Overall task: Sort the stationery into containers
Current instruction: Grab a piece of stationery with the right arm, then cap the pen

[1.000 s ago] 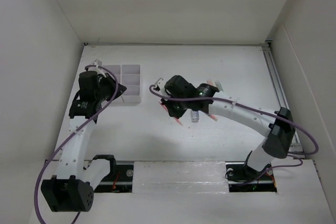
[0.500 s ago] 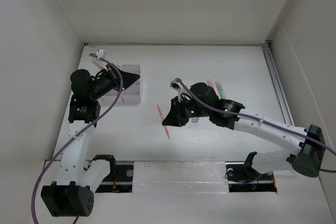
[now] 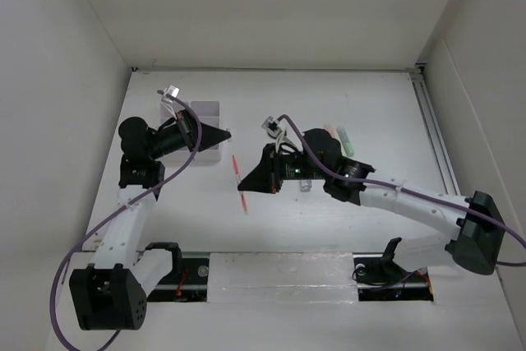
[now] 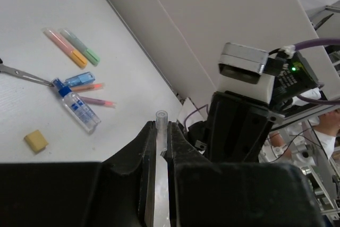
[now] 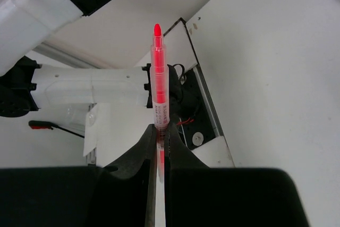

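Note:
My right gripper (image 3: 250,184) is shut on a thin red-pink pen (image 3: 239,184) and holds it above the table, left of the pile. In the right wrist view the pen (image 5: 159,78) sticks up out of the shut jaws (image 5: 160,131). My left gripper (image 3: 220,135) hangs over the right edge of the white organizer (image 3: 205,109). Its jaws (image 4: 159,129) are shut on a thin clear tube (image 4: 161,117). The left wrist view shows scissors (image 4: 21,73), orange (image 4: 64,47), green (image 4: 79,46) and blue (image 4: 79,80) markers, the bottle (image 4: 79,111), two pens (image 4: 98,101) and the yellow eraser (image 4: 35,140).
The orange (image 3: 332,131) and green (image 3: 346,140) markers lie at the back right of the pile, and the bottle (image 3: 305,184) shows under the right arm. White walls close the table on three sides. A rail (image 3: 433,133) runs along the right edge.
My right gripper has lifted the red-pink pen higher and carried it left. My left gripper has swung up and right from over the organizer.

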Robot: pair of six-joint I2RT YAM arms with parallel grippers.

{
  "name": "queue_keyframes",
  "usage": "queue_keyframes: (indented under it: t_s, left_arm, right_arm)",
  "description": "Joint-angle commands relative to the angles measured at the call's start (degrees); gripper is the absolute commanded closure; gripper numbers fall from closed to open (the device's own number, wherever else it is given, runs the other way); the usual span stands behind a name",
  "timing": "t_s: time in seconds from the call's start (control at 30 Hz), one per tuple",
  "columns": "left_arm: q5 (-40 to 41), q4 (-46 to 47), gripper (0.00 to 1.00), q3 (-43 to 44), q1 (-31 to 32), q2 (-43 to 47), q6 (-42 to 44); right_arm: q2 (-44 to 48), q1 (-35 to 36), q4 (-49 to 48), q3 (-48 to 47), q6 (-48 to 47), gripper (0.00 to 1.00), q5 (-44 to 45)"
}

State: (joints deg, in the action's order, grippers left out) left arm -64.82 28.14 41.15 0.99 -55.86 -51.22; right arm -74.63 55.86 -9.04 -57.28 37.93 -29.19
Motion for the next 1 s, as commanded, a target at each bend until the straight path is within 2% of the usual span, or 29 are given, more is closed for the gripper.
queue_keyframes:
  t_s: [0.0,0.13,0.63,0.97]
  left_arm:
    - [-3.83,8.59,1.0,-0.72,-0.2,0.92,-3.7]
    - [-3.83,9.65,1.0,-1.24,-0.2,1.45,-4.24]
    - [-4.44,12.82,1.0,-1.86,-0.2,2.51,-6.61]
    - [-4.44,13.87,1.0,-2.39,-0.2,2.51,-7.14]
  right_arm:
    - [-2.79,-0.4,-8.0,-0.82,1.88,1.0,-2.97]
    - [-3.42,-0.4,-11.52,-0.03,3.2,1.0,-4.21]
    - [-4.65,-2.59,-11.53,1.64,1.97,1.0,-0.87]
    - [-4.65,-4.18,-11.53,1.64,1.45,1.0,-1.92]
